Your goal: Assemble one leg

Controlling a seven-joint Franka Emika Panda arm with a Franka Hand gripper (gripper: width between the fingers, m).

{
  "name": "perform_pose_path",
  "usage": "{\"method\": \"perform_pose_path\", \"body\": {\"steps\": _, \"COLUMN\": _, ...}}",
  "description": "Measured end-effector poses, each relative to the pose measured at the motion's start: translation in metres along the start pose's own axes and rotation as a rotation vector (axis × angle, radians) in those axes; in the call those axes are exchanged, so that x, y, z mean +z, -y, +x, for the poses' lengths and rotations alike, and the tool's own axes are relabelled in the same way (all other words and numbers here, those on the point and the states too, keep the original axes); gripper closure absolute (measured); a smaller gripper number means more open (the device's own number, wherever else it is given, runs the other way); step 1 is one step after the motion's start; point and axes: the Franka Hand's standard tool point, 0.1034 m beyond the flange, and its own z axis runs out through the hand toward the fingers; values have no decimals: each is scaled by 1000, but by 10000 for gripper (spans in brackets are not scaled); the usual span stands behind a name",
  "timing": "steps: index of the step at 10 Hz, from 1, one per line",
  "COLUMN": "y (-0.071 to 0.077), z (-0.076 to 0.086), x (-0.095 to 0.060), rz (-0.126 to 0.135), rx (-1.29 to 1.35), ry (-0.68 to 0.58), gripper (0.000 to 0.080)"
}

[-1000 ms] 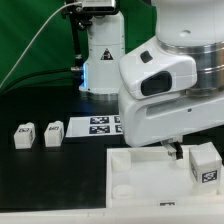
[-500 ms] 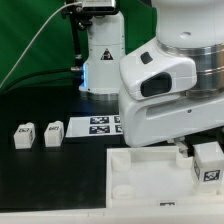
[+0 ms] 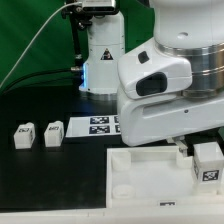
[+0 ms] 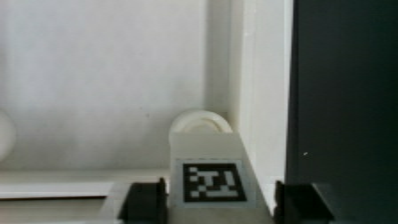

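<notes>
1. One leg (image 4: 214,180) sits between the gripper (image 4: 215,199) fingers (image 4: 148,198), tagged end toward the wrist camera. The jaws are pinched on its two sides.
2. In the exterior view the leg (image 3: 208,160) is at the far right, at the right-hand edge of the large white square part (image 3: 145,185). Whether it touches the part I cannot tell.
3. Two more legs (image 3: 37,134) stand on the black table (image 3: 60,175) toward the exterior view's left, well apart from the work. The marker board (image 3: 100,124) lies to the right of them.
4. The wrist view shows a rounded white lip (image 4: 201,124) just beyond the held leg. It is probably a corner socket, but too blurred to be sure.
5. Risk: if the leg is off-centre over the socket, a descent would land it on the rim and jam or tilt it.
6. Risk: the grip is high on the leg and the plastic is smooth, so a sideways push at contact could twist it in the jaws.
7. Risk: pressing hard could shift the square part on the table.
</notes>
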Motion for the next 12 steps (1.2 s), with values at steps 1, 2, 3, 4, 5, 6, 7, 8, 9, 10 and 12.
{"method": "perform_pose_path", "body": {"steps": 1, "y": 0, "z": -4, "x": 1, "rz": 0, "rx": 142, "ry": -55, "gripper": 505}}
{"method": "perform_pose_path", "body": {"steps": 2, "y": 0, "z": -9, "x": 3, "rz": 5, "rx": 258, "ry": -96, "gripper": 505}}
{"method": "perform_pose_path", "body": {"steps": 3, "y": 1, "z": -10, "x": 3, "rz": 22, "rx": 373, "ry": -125, "gripper": 505}}
{"method": "perform_pose_path", "body": {"steps": 4, "y": 1, "z": -10, "x": 4, "rz": 42, "rx": 509, "ry": -148, "gripper": 505}}
{"method": "perform_pose_path", "body": {"steps": 5, "y": 2, "z": -10, "x": 4, "rz": 53, "rx": 612, "ry": -162, "gripper": 505}}
{"method": "perform_pose_path", "body": {"steps": 6, "y": 3, "z": -10, "x": 4, "rz": 67, "rx": 720, "ry": -169, "gripper": 505}}
{"method": "perform_pose_path", "body": {"steps": 7, "y": 5, "z": -9, "x": 3, "rz": 77, "rx": 794, "ry": -172, "gripper": 505}}
{"method": "perform_pose_path", "body": {"steps": 8, "y": 10, "z": -7, "x": 5, "rz": 109, "rx": 940, "ry": -176, "gripper": 506}}
{"method": "perform_pose_path", "body": {"steps": 9, "y": 16, "z": -7, "x": 8, "rz": 130, "rx": 1047, "ry": -172, "gripper": 506}}
{"method": "perform_pose_path", "body": {"steps": 10, "y": 22, "z": -8, "x": 12, "rz": 139, "rx": 1125, "ry": -169, "gripper": 506}}
{"method": "perform_pose_path", "body": {"steps": 12, "y": 29, "z": -6, "x": 13, "rz": 190, "rx": 1318, "ry": -159, "gripper": 506}}
